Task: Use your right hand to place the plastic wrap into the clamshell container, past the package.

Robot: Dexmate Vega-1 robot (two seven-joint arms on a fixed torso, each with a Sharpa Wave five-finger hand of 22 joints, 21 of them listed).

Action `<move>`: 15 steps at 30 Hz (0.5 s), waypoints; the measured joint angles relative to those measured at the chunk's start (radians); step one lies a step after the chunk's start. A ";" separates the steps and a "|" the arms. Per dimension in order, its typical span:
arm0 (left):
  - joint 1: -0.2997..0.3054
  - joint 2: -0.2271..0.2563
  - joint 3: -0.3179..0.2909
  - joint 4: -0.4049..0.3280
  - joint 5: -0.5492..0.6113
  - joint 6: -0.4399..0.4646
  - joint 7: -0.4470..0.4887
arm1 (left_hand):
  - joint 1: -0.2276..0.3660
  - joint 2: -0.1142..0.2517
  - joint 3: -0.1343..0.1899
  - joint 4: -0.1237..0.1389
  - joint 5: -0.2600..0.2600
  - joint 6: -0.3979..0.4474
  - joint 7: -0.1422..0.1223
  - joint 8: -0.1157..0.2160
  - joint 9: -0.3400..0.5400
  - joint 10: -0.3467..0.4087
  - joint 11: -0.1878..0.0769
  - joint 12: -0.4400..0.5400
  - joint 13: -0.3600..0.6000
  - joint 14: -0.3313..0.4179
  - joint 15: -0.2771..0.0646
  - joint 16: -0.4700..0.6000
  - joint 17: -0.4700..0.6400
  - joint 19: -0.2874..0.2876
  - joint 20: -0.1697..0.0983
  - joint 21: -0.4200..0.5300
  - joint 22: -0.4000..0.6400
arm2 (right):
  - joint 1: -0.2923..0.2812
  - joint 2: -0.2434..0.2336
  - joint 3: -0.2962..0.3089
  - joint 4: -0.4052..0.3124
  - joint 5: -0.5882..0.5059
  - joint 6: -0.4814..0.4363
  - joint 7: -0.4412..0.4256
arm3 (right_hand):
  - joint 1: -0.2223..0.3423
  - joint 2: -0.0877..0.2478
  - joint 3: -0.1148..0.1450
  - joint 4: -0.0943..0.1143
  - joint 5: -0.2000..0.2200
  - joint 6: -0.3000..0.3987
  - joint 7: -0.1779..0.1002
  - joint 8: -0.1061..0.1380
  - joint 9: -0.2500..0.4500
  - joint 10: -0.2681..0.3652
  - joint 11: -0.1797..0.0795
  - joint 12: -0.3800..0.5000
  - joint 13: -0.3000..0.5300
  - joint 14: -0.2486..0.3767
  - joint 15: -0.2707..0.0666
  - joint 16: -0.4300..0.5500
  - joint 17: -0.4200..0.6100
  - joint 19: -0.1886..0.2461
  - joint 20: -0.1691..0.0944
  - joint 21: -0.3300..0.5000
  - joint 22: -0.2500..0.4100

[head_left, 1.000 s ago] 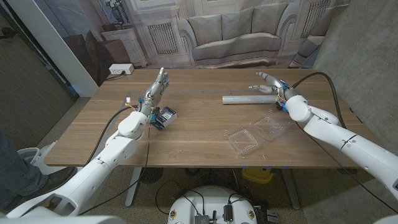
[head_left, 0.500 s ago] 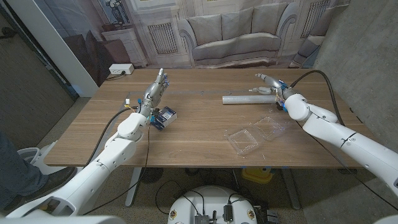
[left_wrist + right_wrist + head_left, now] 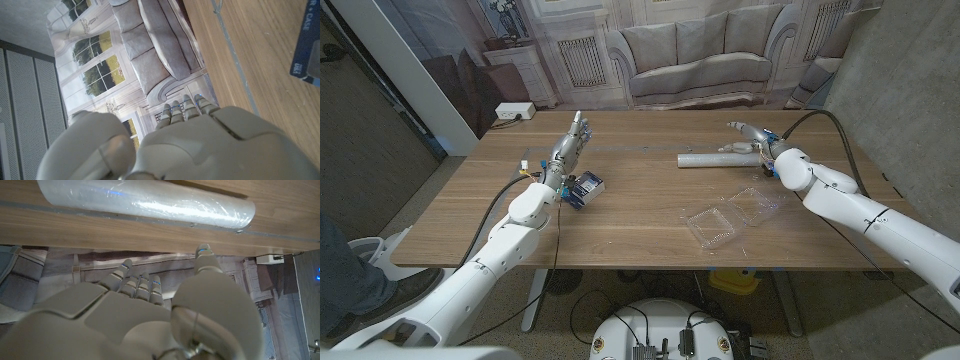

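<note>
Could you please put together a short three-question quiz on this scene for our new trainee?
1. True or false: the right hand already grips the plastic wrap.
2. Which thing lies closest to the left hand: A) the clamshell container, B) the package, C) the plastic wrap?
3. Fill in: the clamshell container lies ____ on the table.

Key: 1. False: it hovers open above the roll. 2. B. 3. Open.
</note>
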 measured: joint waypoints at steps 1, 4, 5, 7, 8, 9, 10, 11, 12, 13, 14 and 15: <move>0.000 0.000 0.000 0.000 0.000 -0.001 0.000 | 0.000 0.000 0.000 0.000 0.000 0.000 0.000 0.000 0.000 0.000 0.000 0.000 0.000 0.000 0.000 0.000 0.000 0.000 0.000 0.000 0.000 | 0.005 0.001 -0.005 0.000 0.000 0.000 0.000 | 0.000 0.000 0.000 0.000 0.000 0.000 0.000 0.000 0.000 -0.001 0.001 0.000 0.000 0.000 0.000 0.000 0.000 0.000 0.000 0.000 0.001; 0.000 0.000 0.000 0.000 0.000 -0.002 0.000 | 0.000 0.000 0.000 0.000 0.000 0.000 0.000 0.000 0.000 0.006 -0.006 0.000 0.000 0.000 0.000 0.000 0.000 0.000 0.000 0.000 0.000 | 0.013 0.002 -0.013 0.000 0.000 0.000 0.000 | 0.007 -0.004 0.000 0.000 0.000 0.000 0.000 0.000 0.000 -0.001 0.001 0.000 0.000 0.000 0.000 0.000 0.000 0.000 0.000 0.000 0.002; 0.001 -0.001 0.000 0.000 0.000 -0.002 0.000 | 0.000 0.000 0.000 0.000 0.000 0.000 0.000 0.000 0.000 0.006 -0.006 0.000 0.000 0.000 0.000 0.000 0.000 0.000 0.000 0.000 0.000 | 0.015 0.003 -0.016 0.000 -0.016 -0.014 0.019 | 0.007 -0.004 0.000 0.000 0.000 0.000 0.000 0.000 0.000 -0.001 0.001 0.000 0.000 0.000 0.000 0.000 0.000 0.000 0.000 0.000 0.002; 0.001 -0.001 0.000 0.000 0.000 -0.003 0.000 | 0.000 0.000 0.000 0.000 0.000 0.000 0.000 0.000 0.000 0.006 -0.006 0.000 0.000 0.000 0.000 0.000 0.000 0.000 0.000 0.000 0.000 | 0.021 0.004 -0.021 0.000 -0.021 -0.018 0.025 | 0.007 -0.004 0.000 0.000 0.000 0.000 0.000 0.000 0.000 -0.001 0.001 0.000 0.000 0.000 0.000 0.000 0.000 0.000 0.000 0.000 0.002; 0.001 -0.001 0.000 0.000 0.000 -0.003 0.000 | 0.000 0.000 0.000 0.000 0.000 0.000 0.000 0.000 0.000 0.006 -0.006 0.000 0.000 0.000 0.000 0.000 0.000 0.000 0.000 0.000 0.000 | 0.022 0.004 -0.022 0.000 -0.021 -0.018 0.025 | 0.007 -0.004 0.000 0.000 0.000 0.000 0.000 0.000 0.000 -0.001 0.001 0.000 0.000 0.000 0.000 0.000 0.000 0.000 0.000 0.000 0.002; 0.001 -0.001 0.000 0.000 0.000 -0.003 0.000 | 0.000 0.000 0.000 0.000 0.000 0.000 0.000 0.000 0.000 0.006 -0.006 0.000 0.000 0.000 0.000 0.000 0.000 0.000 0.000 0.000 0.000 | 0.025 0.005 -0.026 0.001 -0.021 -0.018 0.025 | 0.007 -0.004 0.000 0.000 0.000 0.000 0.000 0.000 0.000 -0.001 0.001 0.000 0.000 0.000 0.000 0.000 0.000 0.000 0.000 0.000 0.002; 0.001 -0.001 0.000 0.000 0.000 -0.003 0.001 | 0.000 0.000 0.000 0.000 0.000 0.000 0.000 0.000 0.000 0.006 -0.006 0.000 0.000 0.000 0.000 0.000 0.000 0.000 0.000 0.000 0.000 | 0.028 0.006 -0.029 0.002 -0.021 -0.018 0.025 | 0.007 -0.004 0.000 0.000 0.000 0.000 0.000 0.000 0.000 -0.001 0.001 0.000 0.000 0.000 0.000 0.000 0.000 0.000 0.000 0.000 0.002; 0.001 -0.001 0.000 0.000 0.000 -0.003 0.001 | 0.000 0.000 0.000 0.000 0.000 0.000 0.000 0.000 0.000 0.006 -0.006 0.000 0.000 0.000 0.000 0.000 0.000 0.000 0.000 0.000 0.000 | 0.031 0.006 -0.032 0.003 -0.021 -0.018 0.025 | 0.007 -0.004 0.000 0.000 0.000 0.000 0.000 0.000 0.000 -0.001 0.001 0.000 0.000 0.000 0.000 0.000 0.000 0.000 0.000 0.000 0.002; 0.001 -0.001 0.000 0.000 0.000 -0.003 0.002 | 0.000 0.000 0.000 0.000 0.000 0.000 0.000 0.000 0.000 0.006 -0.006 0.000 0.000 0.000 0.000 0.000 0.000 0.000 0.000 0.000 0.000 | 0.032 0.007 -0.033 0.004 -0.021 -0.018 0.025 | 0.011 -0.008 0.000 0.000 0.000 0.000 0.000 0.000 0.000 -0.001 0.001 0.000 0.000 0.000 0.000 0.000 0.000 0.000 0.000 0.000 0.001; 0.001 -0.001 0.000 0.000 0.000 -0.003 0.002 | 0.000 0.000 0.000 0.000 0.000 0.000 0.000 0.000 0.000 0.006 -0.006 0.000 0.000 0.000 0.000 0.000 0.000 0.000 0.000 0.000 0.000 | 0.034 0.007 -0.036 0.005 -0.021 -0.018 0.025 | 0.016 -0.013 0.000 0.000 0.000 0.000 0.000 0.000 0.000 -0.001 0.001 0.000 0.000 0.000 0.000 0.000 0.000 0.000 0.000 0.000 0.001; 0.001 -0.001 0.000 0.000 0.000 -0.003 0.003 | 0.000 0.000 0.000 0.000 0.000 0.000 0.000 0.000 0.000 0.006 -0.006 0.000 0.000 0.000 0.000 0.000 0.000 0.000 0.000 0.000 0.000 | 0.036 0.008 -0.038 0.005 -0.021 -0.018 0.025 | 0.016 -0.013 0.000 0.000 0.000 0.000 0.000 0.000 0.000 -0.001 0.001 0.000 0.000 -0.002 -0.002 0.000 0.000 0.000 0.000 0.000 0.002; 0.001 -0.001 0.000 0.000 0.000 -0.003 0.003 | 0.000 0.000 0.000 0.000 0.000 0.000 0.000 0.000 0.000 0.006 -0.006 0.000 0.000 0.000 0.000 0.000 0.000 0.000 0.000 0.000 0.000 | 0.039 0.008 -0.041 0.006 -0.021 -0.018 0.025 | 0.016 -0.013 0.000 0.000 0.000 0.000 0.000 0.000 0.000 -0.001 0.001 0.000 0.000 -0.004 -0.004 0.000 0.000 0.000 0.000 0.000 0.001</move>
